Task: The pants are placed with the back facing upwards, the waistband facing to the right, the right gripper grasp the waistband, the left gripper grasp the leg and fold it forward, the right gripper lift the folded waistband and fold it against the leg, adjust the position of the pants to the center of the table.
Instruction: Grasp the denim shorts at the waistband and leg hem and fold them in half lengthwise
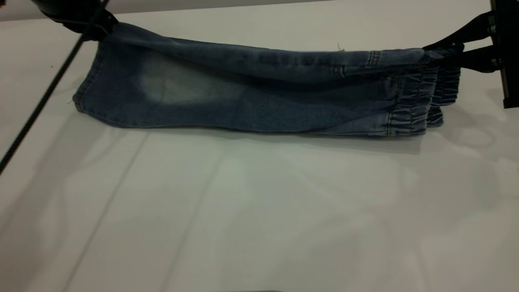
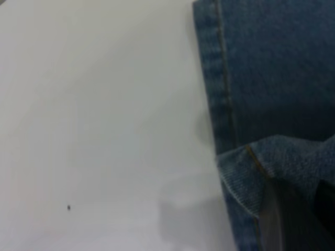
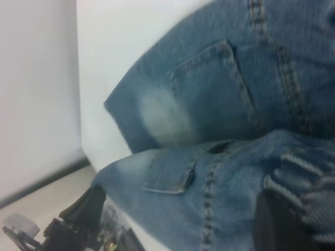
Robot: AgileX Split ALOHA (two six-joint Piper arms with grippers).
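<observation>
Exterior view: my left gripper (image 1: 99,30) clamped the pants (image 1: 259,93) hem upper left; my right gripper (image 1: 440,54) pinched the waistband (image 1: 421,97) upper right. Only the right wrist view showed a back pocket (image 3: 214,89).

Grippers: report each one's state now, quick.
Left gripper: shut on the leg hem of the pants, lifted.
Right gripper: shut on the waistband corner, lifted.

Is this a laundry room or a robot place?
More likely a robot test bench: a bare white table, and two black grippers, left gripper and right gripper, holding denim pants by each end.
</observation>
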